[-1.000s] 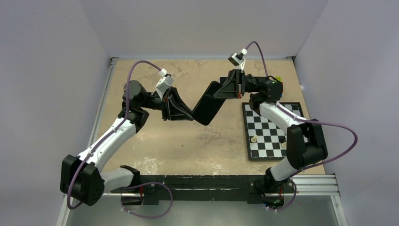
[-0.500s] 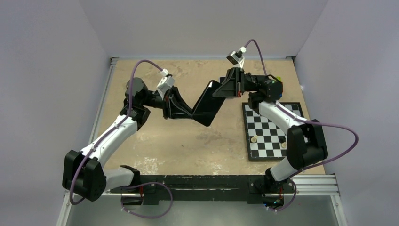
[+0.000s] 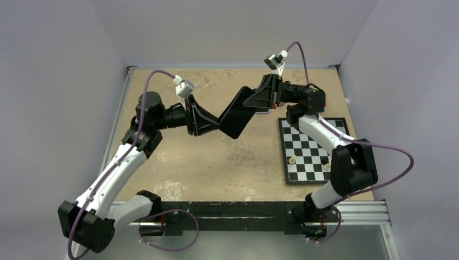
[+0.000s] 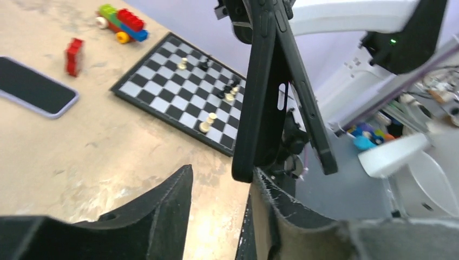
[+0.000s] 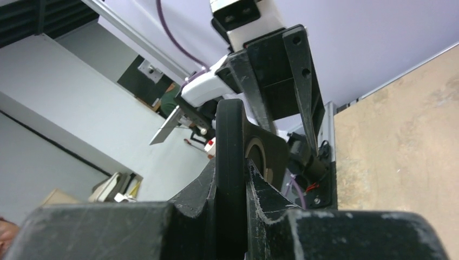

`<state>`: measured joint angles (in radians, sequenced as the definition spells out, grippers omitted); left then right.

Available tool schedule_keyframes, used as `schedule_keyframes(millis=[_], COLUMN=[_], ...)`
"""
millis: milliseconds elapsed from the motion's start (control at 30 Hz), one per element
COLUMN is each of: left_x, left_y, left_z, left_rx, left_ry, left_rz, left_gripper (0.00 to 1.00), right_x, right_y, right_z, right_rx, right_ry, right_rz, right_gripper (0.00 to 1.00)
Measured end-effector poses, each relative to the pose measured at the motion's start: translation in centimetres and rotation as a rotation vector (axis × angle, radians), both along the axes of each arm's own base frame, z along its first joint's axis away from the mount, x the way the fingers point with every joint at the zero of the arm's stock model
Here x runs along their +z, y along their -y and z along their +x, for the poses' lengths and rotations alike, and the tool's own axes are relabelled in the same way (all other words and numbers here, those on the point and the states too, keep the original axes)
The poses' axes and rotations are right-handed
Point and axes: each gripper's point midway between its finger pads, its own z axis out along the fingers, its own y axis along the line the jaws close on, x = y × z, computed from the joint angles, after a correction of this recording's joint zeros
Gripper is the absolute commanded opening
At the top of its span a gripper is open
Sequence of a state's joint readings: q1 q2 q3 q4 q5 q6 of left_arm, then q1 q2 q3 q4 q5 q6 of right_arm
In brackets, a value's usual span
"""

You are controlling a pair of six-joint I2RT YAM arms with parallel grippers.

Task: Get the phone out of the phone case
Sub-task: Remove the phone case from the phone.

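My right gripper (image 3: 251,102) holds the black phone case (image 3: 237,115) up over the middle of the table, tilted down to the left. In the right wrist view its jaws are shut on the case's edge (image 5: 230,135). In the left wrist view the case (image 4: 264,103) stands edge-on. A thinner black slab with side buttons, the phone (image 4: 309,108), splays away from its right side. My left gripper (image 3: 216,123) is at the case's lower end, open. The case's bottom corner rests at the right fingertip (image 4: 258,181), and nothing lies between the fingers.
A chessboard (image 3: 311,149) with a few pieces lies on the right of the table. Another dark phone with a lilac rim (image 4: 32,86) lies flat near a red brick (image 4: 74,56) and a toy brick car (image 4: 122,21). Walls enclose the table.
My left gripper has opened, let go of the case's lower end and moved a little toward the far side of the table. The right gripper has held the case almost still.
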<state>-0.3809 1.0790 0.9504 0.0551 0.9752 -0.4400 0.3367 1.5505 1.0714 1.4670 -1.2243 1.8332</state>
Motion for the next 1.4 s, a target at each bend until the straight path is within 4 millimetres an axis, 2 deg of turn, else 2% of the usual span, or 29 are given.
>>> schedule_keyframes(millis=[100, 300, 433, 567, 700, 900, 1267, 1400], left_x=[0.5, 2.4, 3.0, 2.2, 3.6, 5.0, 5.3, 5.6], left_y=[-1.2, -3.1, -2.6, -1.4, -0.2, 0.4, 0.7, 0.6], left_z=[-0.2, -2.2, -3.0, -3.6, -3.8, -3.2, -2.3, -1.5], left_rx=[0.114, 0.218, 0.214, 0.195, 0.152, 0.135, 0.145, 0.191], left_ry=[-0.012, -0.034, -0.140, -0.277, -0.342, -0.372, -0.405, -0.449], left_rz=[0.011, -0.019, -0.108, -0.175, -0.245, -0.302, -0.327, -0.363], left_gripper=[0.64, 0.62, 0.55, 0.54, 0.54, 0.54, 0.55, 0.47], right_x=[-0.2, 0.6, 1.3, 0.9, 0.6, 0.5, 0.7, 0.9], right_y=[-0.4, -1.4, -1.4, -1.1, -1.0, -1.0, -0.6, -0.6], right_z=[0.6, 1.4, 2.4, 3.3, 3.8, 4.2, 4.6, 5.0], right_rx=[-0.031, -0.072, -0.110, -0.135, -0.146, -0.159, -0.179, -0.198], right_ry=[0.005, 0.021, 0.028, 0.008, -0.006, -0.020, -0.024, -0.026], right_rz=[-0.011, -0.033, -0.030, -0.044, -0.052, -0.053, -0.045, -0.034], right_gripper=[0.00, 0.00, 0.00, 0.00, 0.00, 0.00, 0.00, 0.00])
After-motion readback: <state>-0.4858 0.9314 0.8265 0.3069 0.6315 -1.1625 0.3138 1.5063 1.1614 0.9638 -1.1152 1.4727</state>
